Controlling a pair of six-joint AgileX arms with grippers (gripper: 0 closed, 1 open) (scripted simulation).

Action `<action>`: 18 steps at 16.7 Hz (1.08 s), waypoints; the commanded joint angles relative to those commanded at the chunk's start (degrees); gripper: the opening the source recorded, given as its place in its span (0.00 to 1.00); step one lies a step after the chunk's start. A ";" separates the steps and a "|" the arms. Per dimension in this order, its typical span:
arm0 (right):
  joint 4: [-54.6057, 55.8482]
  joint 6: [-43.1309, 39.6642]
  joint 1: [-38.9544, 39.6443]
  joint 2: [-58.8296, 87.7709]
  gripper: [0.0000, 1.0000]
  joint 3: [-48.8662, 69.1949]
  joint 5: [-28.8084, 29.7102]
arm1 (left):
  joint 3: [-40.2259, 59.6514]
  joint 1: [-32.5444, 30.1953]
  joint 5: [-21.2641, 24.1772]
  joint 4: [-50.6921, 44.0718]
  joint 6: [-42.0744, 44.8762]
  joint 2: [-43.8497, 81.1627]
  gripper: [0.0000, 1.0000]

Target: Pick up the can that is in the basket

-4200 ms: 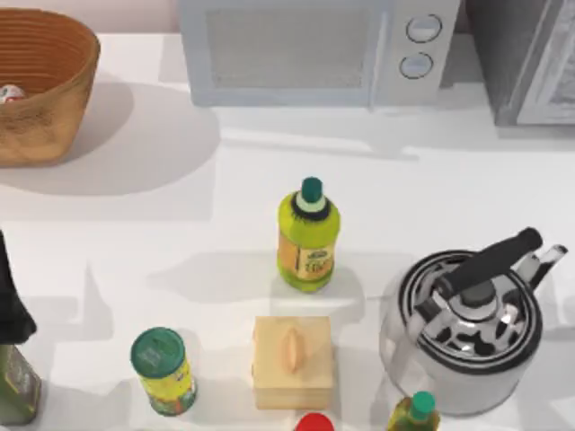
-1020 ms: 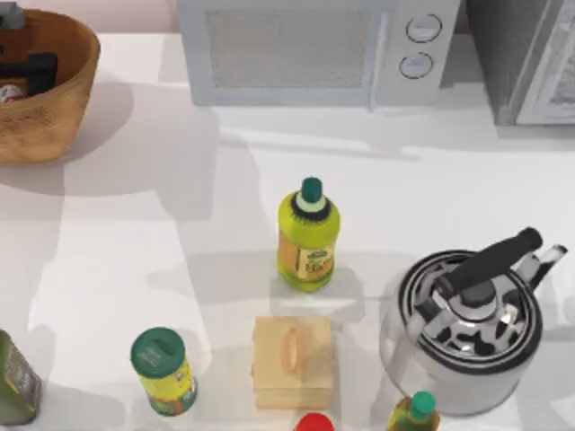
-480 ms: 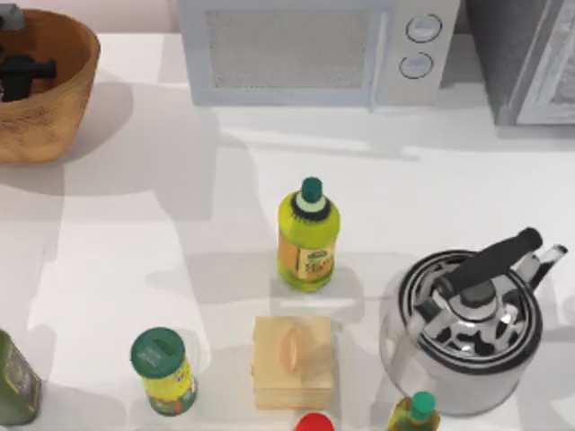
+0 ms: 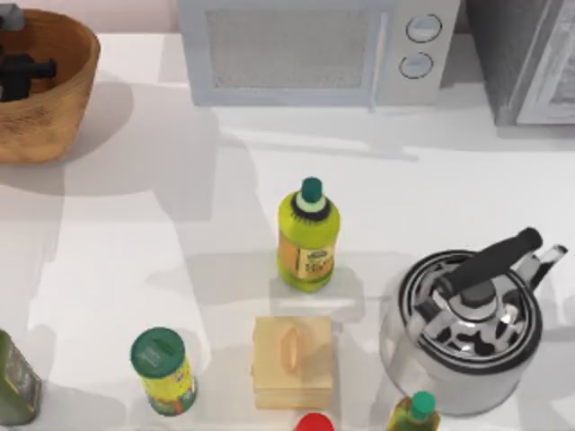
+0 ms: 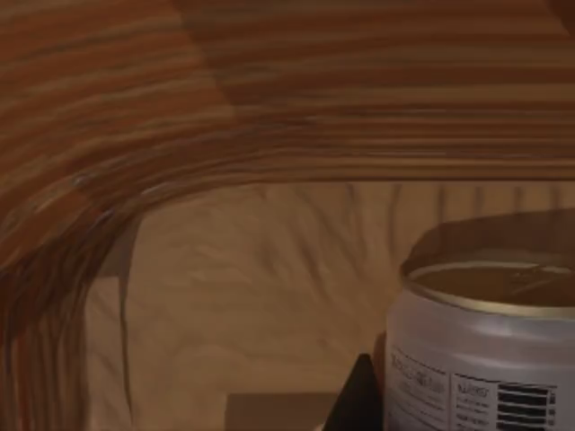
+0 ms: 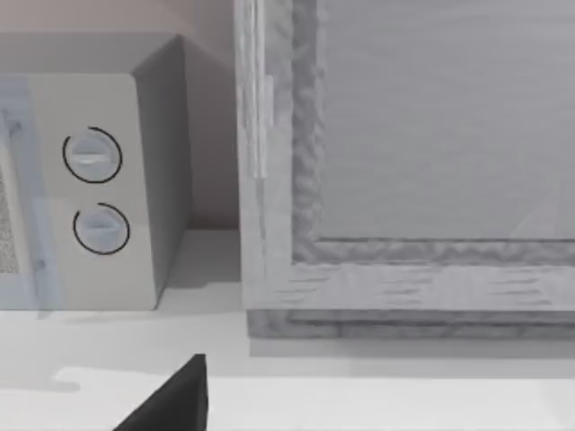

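left gripper (image 4: 20, 70) down in the basket (image 4: 63, 99), can (image 5: 485, 350) not yet lifted

near to far: the can stood on the basket floor beside one fingertip (image 5: 358, 404); i couldn't tell whether the fingers were spread or pinching. grasp and lift remained. right arm sat parked.

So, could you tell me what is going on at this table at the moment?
The left gripper is down inside the basket at the table's far left corner, going for the can. In the left wrist view the can stands upright on the basket floor, right beside one dark fingertip. No grip on it can be seen yet. The right arm is parked, facing the microwave.
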 joint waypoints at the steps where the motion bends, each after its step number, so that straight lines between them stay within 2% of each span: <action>1: 0.00 0.00 0.00 0.00 1.00 0.00 0.00 | 0.00 0.00 0.00 0.00 0.00 0.00 0.00; 6: 0.00 0.00 0.00 0.00 1.00 0.00 0.00 | -0.47 0.02 -0.23 0.14 -0.16 -2.69 0.00; 9: 0.00 0.00 0.00 0.00 1.00 0.00 0.00 | -5.70 -1.32 1.34 2.79 -0.98 -7.93 0.00; 13: 0.00 0.00 0.00 0.00 1.00 0.00 0.00 | -20.68 -4.67 4.50 9.51 -2.46 -23.27 0.00; 18: 0.00 0.00 0.00 0.00 1.00 0.00 0.00 | -48.94 -9.04 7.35 21.76 -4.48 -53.72 0.00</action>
